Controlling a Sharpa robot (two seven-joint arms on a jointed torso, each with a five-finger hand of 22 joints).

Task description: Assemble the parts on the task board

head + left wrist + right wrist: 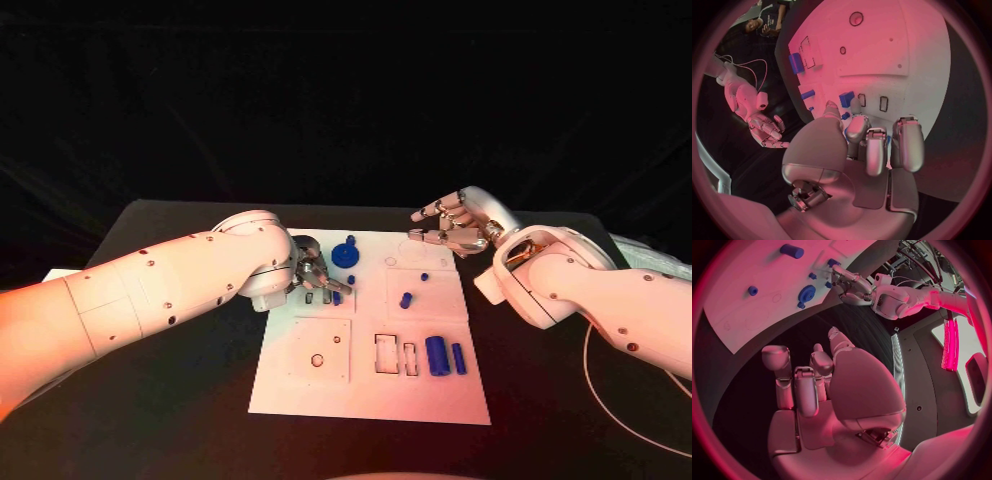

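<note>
White board sits centre-frame on the black table, running from mid-frame down toward the lower centre. Left hand is down over the board's upper-left part, fingers curled toward the surface by two small dark slots; left wrist cam shows the fingers bent over the board w/ a small blue block just past the fingertips. Can't tell whether it's actually pinching a piece or just touching the board. Right hand hovers at the board's upper-right corner, above the table edge, fingers apart & loosely bent, nothing in it; right wrist cam confirms an empty palm over black table, board off to the side. Parts on the board: blue gear-like disc near top centre, just right of the left hand; small blue peg mid-board; two upright-lying blue bars at lower right, next to two empty rectangular cutouts. Square inset plate w/ round holes at lower left of the board.
</note>
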